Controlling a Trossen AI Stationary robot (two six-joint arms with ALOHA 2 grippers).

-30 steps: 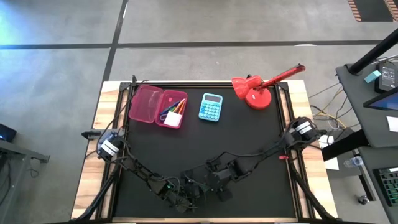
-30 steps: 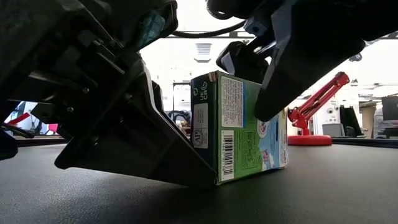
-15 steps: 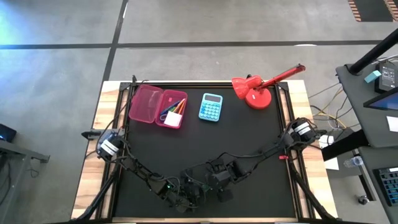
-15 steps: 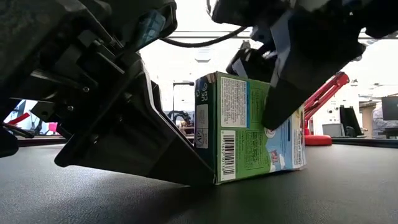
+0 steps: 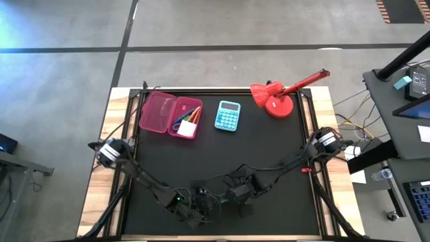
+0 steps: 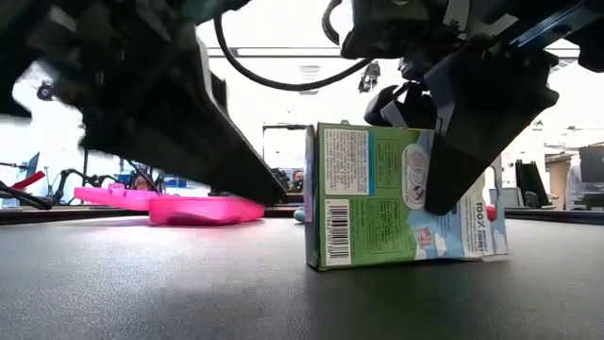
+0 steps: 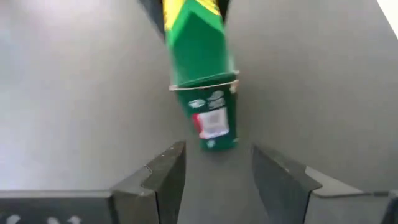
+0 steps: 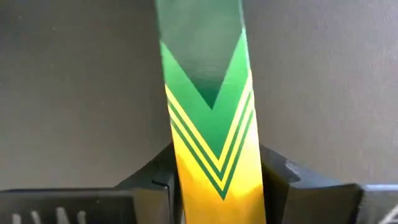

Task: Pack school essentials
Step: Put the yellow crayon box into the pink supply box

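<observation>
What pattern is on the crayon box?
Green with yellow chevrons on the crayon box; right wrist view shows it best.

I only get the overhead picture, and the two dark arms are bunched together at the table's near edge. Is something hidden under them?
Observer: Yes. The right gripper is clamped on a green-and-yellow cardboard crayon box.
Operator: Is the box up in the air?
Observer: No. The low view shows it standing on the black table.
Operator: And the other arm?
Observer: The left gripper is open, with the box just ahead of its fingers, not touching them.
</observation>
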